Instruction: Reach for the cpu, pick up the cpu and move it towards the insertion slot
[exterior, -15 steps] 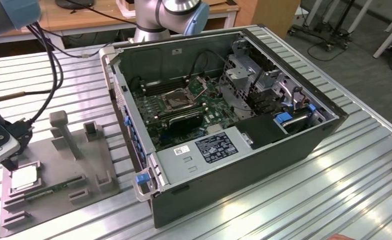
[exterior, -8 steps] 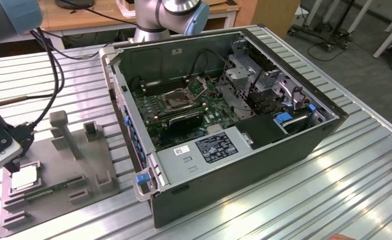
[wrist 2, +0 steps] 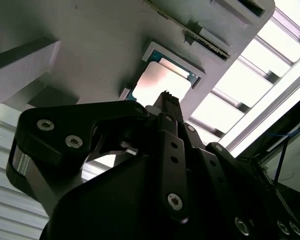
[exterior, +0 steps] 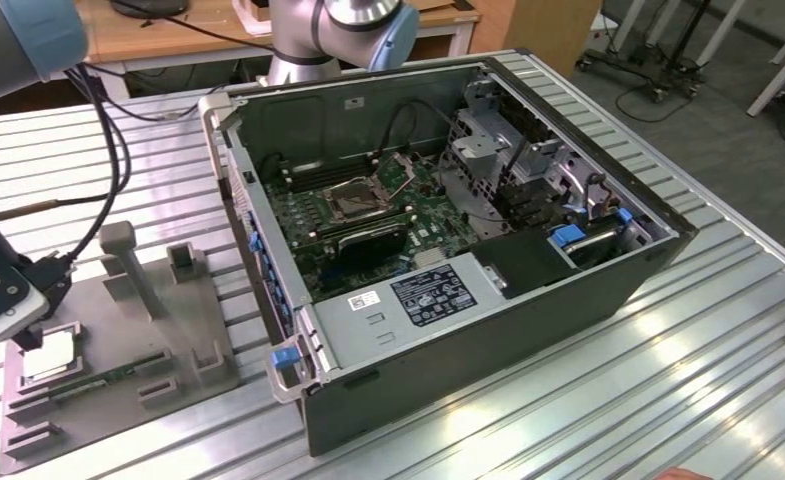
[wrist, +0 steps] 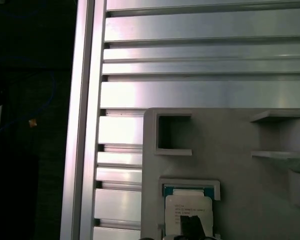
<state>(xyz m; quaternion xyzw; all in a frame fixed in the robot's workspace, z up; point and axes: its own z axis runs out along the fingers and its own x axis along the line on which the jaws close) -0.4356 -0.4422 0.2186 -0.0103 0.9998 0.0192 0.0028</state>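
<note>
The cpu [exterior: 48,356] lies flat in a square recess of the grey tray [exterior: 112,330] at the exterior view's left, its shiny top catching the light. My gripper [exterior: 21,338] hangs just above the chip's edge, at most grazing it. In the second wrist view the black gripper [wrist 2: 165,100] points at the cpu [wrist 2: 162,82] from very close. The first wrist view shows the cpu [wrist: 187,210] with the dark gripper tip [wrist: 192,226] over its printed face. The insertion slot [exterior: 359,200] sits on the motherboard inside the open computer case, far off toward the exterior view's right.
A narrow green circuit strip [exterior: 99,380] lies on the tray beside the chip. Grey upright posts [exterior: 123,258] rise from the tray. The case wall [exterior: 252,250] stands between tray and motherboard. Black cables [exterior: 112,150] hang from the arm. The table is ribbed metal [exterior: 712,380].
</note>
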